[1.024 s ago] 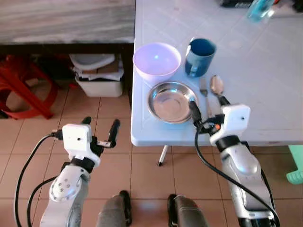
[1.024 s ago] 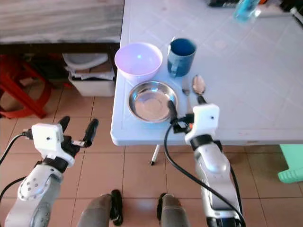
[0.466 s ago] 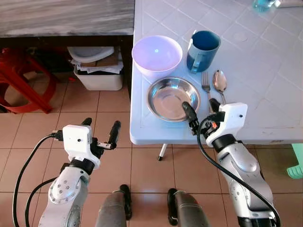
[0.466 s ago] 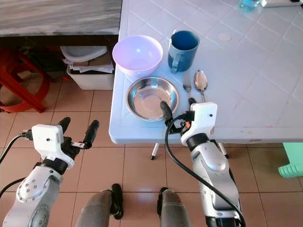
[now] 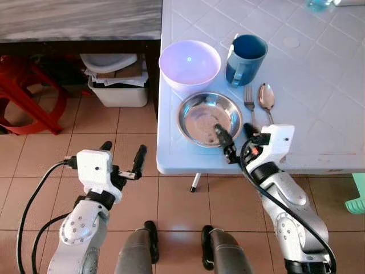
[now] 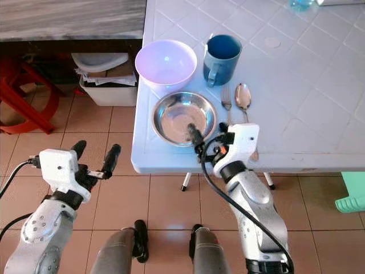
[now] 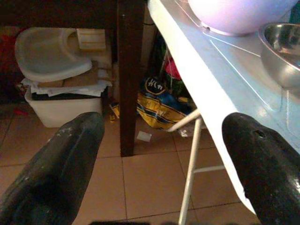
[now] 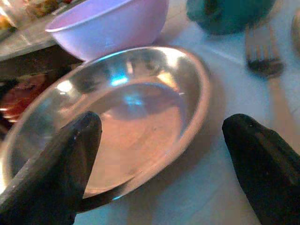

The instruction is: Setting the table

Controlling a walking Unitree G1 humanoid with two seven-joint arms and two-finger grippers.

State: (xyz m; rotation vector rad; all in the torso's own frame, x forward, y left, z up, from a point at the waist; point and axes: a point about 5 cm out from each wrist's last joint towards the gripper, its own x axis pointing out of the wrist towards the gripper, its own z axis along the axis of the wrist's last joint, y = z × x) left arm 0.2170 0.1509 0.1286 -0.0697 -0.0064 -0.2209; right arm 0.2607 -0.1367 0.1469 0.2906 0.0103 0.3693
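A: What sits on the white table [image 5: 319, 85]?

B: At its near left corner, a steel plate [image 5: 206, 118], round, shiny and shallow, with nothing in it. Just beyond it stands a lilac bowl [image 5: 189, 61], also empty inside. To the right of the bowl is a blue mug [image 5: 245, 56] with its handle towards the near side; what it holds cannot be seen.

A: And the cutlery?

B: A fork [image 5: 249, 104] and a spoon [image 5: 265, 100] lie side by side just right of the plate, handles pointing near.

A: Where is the right gripper [image 5: 235, 138]?

B: At the table's near edge, fingers spread wide and holding nothing. One black finger reaches over the plate's near rim, the other lies by the fork's handle. Its wrist view looks across the plate, with one finger over it and the other to its right.

A: The left gripper [image 5: 121, 154]?

B: Off the table to the left, above the tiled floor [image 5: 51, 154], fingers apart and empty.

A: Anything under there?

B: A white plastic bin [image 5: 118, 91] with a lid resting on it, and a red stool [image 5: 23, 97] at the far left.
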